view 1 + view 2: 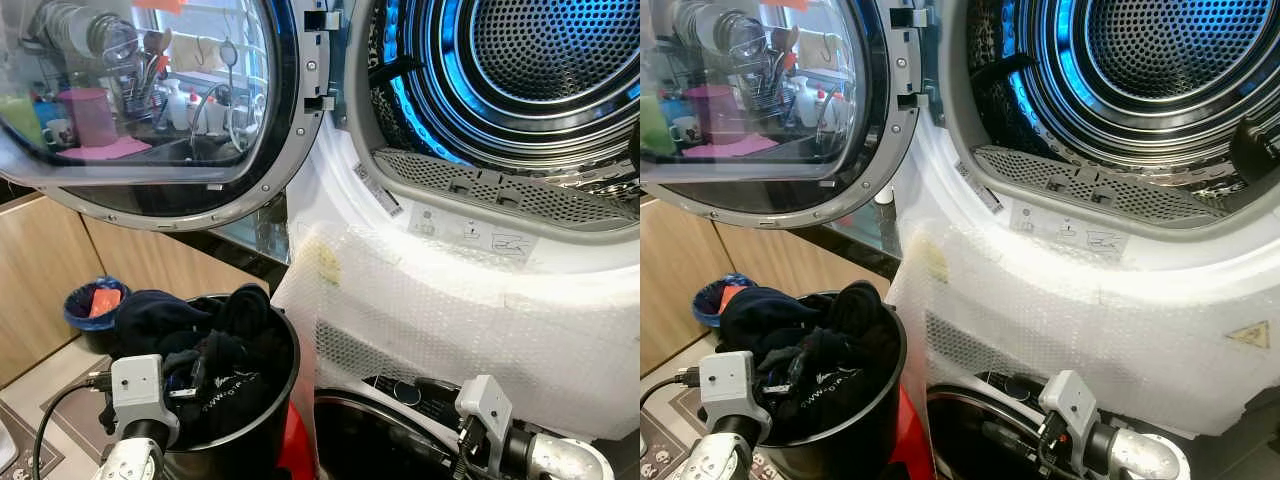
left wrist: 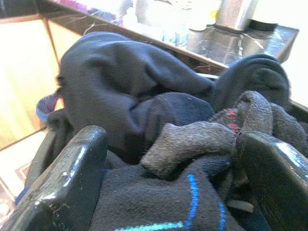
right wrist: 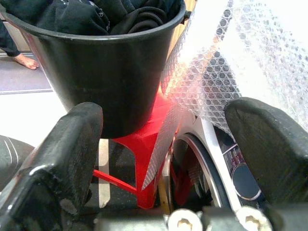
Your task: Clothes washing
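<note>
A black bucket [image 1: 262, 415] heaped with dark clothes [image 1: 165, 315] stands in front of me at the lower left. My left gripper [image 2: 171, 137] is open just over the heap, its fingers [image 2: 72, 173] on either side of a grey sock [image 2: 192, 142] and navy fabric. Above and to the right gapes the upper machine's steel drum [image 1: 545, 50], lit blue, its round glass door [image 1: 150, 100] swung out to the left. My right gripper [image 3: 166, 110] is open and low down, facing the bucket [image 3: 110, 72], with nothing between its fingers.
Bubble wrap [image 1: 450, 300] covers the white front below the drum, and a lower machine's door [image 1: 400, 395] sits beneath it. The bucket rests on a red stool [image 3: 139, 154]. A blue bin [image 1: 95, 300] stands by the wooden cabinets at left. A person's bare foot [image 3: 24, 61] is on the floor.
</note>
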### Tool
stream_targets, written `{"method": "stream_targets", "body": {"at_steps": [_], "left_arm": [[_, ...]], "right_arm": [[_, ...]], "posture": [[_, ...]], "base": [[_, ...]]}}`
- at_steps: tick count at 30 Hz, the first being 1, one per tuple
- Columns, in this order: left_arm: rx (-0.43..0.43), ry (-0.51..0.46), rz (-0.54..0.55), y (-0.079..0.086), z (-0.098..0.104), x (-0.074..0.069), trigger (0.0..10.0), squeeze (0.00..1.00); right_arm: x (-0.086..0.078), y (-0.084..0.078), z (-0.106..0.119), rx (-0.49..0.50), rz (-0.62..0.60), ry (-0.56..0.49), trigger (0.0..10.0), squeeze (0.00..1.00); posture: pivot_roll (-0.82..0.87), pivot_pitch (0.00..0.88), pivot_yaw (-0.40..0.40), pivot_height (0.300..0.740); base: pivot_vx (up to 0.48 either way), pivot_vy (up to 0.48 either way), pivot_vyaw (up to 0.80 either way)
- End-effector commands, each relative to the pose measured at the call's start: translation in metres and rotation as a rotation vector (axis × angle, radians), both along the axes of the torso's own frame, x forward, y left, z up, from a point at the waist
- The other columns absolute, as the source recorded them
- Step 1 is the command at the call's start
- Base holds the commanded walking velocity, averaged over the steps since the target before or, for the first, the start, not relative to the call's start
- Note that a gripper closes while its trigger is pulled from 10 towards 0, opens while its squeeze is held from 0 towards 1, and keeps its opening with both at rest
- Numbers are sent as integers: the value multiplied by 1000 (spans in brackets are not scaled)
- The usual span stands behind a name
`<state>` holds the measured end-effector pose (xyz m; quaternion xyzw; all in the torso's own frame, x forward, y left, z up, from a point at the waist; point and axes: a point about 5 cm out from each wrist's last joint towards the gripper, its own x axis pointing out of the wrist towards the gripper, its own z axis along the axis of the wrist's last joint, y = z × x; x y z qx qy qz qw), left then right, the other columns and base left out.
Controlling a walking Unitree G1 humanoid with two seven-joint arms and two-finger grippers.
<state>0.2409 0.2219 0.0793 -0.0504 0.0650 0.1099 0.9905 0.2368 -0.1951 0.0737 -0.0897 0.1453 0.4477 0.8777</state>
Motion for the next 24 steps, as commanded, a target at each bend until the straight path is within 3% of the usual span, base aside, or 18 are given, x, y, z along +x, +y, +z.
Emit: {"method": "stream_targets", "body": {"at_steps": [1,9,10,11,12,13,24], "left_arm": [[-15,26,19,3,-3,1,10000,0],[-39,71,-7,6,-5,11,10000,0],[-42,74,-24,5,-5,13,8000,0],[-45,75,-32,5,-5,14,8000,0],[-55,77,-43,4,-5,15,2824,0],[-59,76,-49,3,-4,15,0,0],[-103,109,-146,-16,0,17,0,0]], "right_arm": [[3,1,5,-3,6,-23,10000,0],[3,0,5,-7,1,-30,10000,0],[4,0,6,-9,-1,-34,10000,0],[4,0,6,-9,-2,-35,10000,0],[4,0,6,-9,-3,-36,10000,0],[4,0,6,-9,-3,-35,10000,0],[4,1,5,-9,-7,-39,10000,0]], "posture": [[41,0,-32,740],[36,0,-32,740],[36,0,-32,740],[35,0,-31,740],[35,0,-31,740],[34,0,-31,740],[42,0,-32,740]], "base": [[0,0,0],[0,0,0],[0,0,0],[0,0,0],[0,0,0],[0,0,0],[0,0,0]]}}
